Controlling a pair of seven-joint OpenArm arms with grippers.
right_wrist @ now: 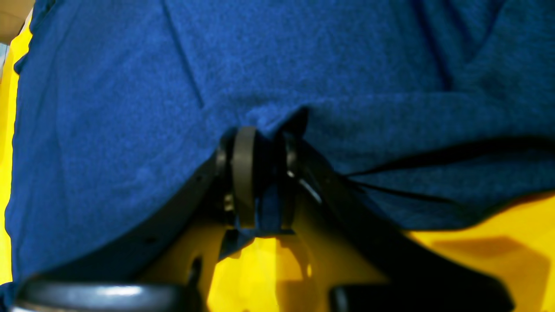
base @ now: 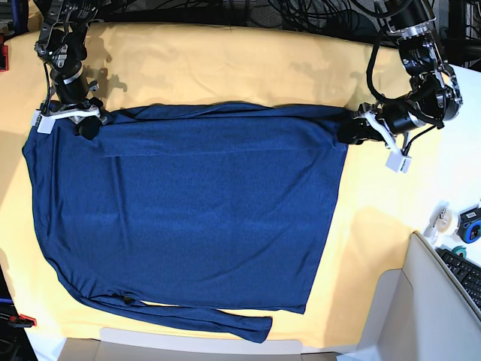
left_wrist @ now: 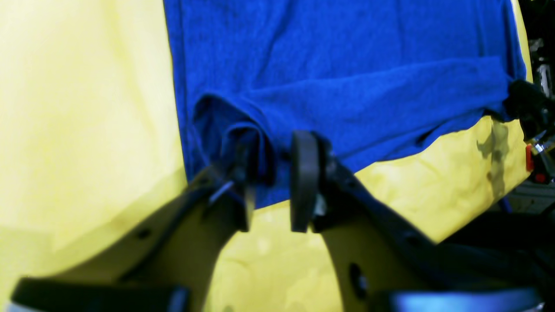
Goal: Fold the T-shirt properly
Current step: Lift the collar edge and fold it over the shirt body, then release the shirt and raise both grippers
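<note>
The T-shirt (base: 188, 218) lies spread across the yellow-covered desk (base: 225, 64), filling the centre and left of the base view, its body largely flat. Progress is judged early: 1 narrow fold shows along the upper edge, where a band of cloth, apparently a sleeve, lies turned over onto the body. The other sleeve runs along the lower edge toward lower centre and is not yet folded in. No crosswise fold of the body is visible, so most of the folding is judged outstanding. The left claw (left_wrist: 273, 182), at the right of the base view, is opening at the garment's upper right corner, with cloth bunched between its jaws. The right claw (right_wrist: 260, 177), in the upper left of the base view, is clenched on a pinch of blue fabric at the upper left corner. The fold band stretches between the 2 claws. The garment's long axis runs left to right across the frame. The hem appears to be the straight edge at the right, with the shoulders at the left; the collar cannot be made out.
</note>
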